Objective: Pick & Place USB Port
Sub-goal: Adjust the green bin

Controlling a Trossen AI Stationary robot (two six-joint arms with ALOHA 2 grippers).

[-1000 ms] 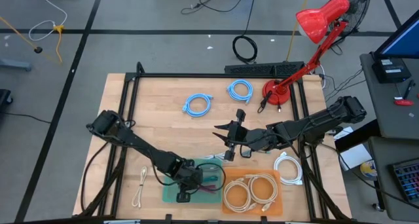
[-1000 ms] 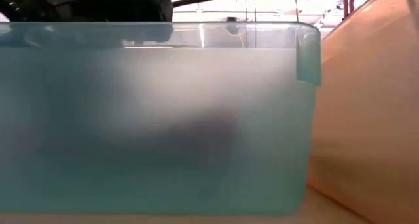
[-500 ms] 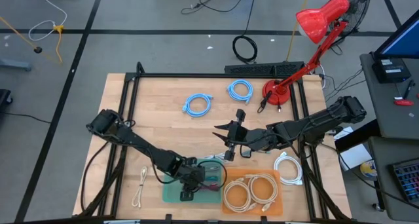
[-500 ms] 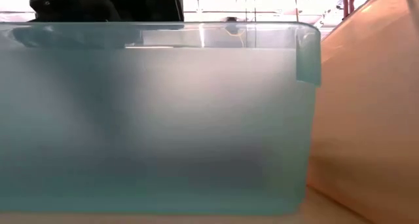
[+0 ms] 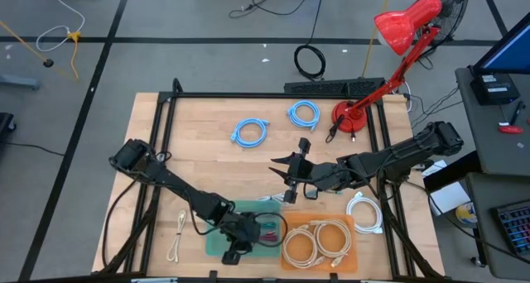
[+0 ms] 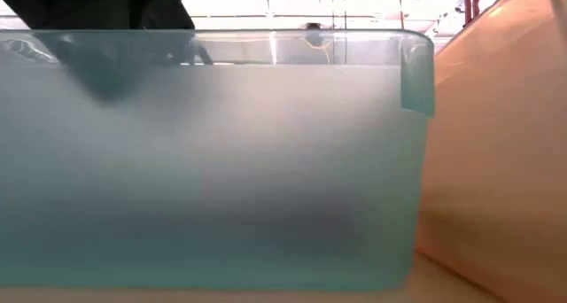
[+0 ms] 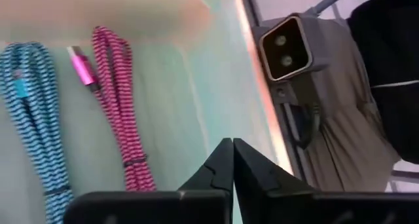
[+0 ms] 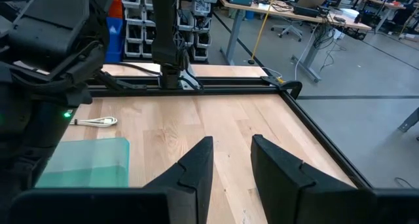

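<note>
The pink cable (image 7: 121, 112), with its pink USB plug (image 7: 83, 67) showing at one end, lies bundled on the floor of the teal bin (image 5: 217, 244), just beside a blue striped cable (image 7: 36, 126) and apart from it. The bin sits at the front edge of the desk (image 5: 207, 159), touching an orange bin (image 5: 352, 227) full of cream cables (image 5: 316, 242). The left end effector (image 5: 234, 251) hangs over the teal bin's front part, its two fingers pressed together tip to tip with nothing between them; in the left wrist view they point at bare bin floor beside the pink cable, not touching it. In the low view the teal bin's wall (image 6: 221, 161) fills most of the scene, with the dark arm dipping over its rim. The right end effector (image 5: 284, 170) waits mid-desk, well apart from the bins, fingers spread and empty. Further out lie a white cable (image 5: 365, 213) by the orange bin, a small cream cable (image 5: 177, 237) near the left edge, two blue coils (image 5: 250, 131) toward the back, and a red lamp (image 5: 389, 43) at the back right corner.
</note>
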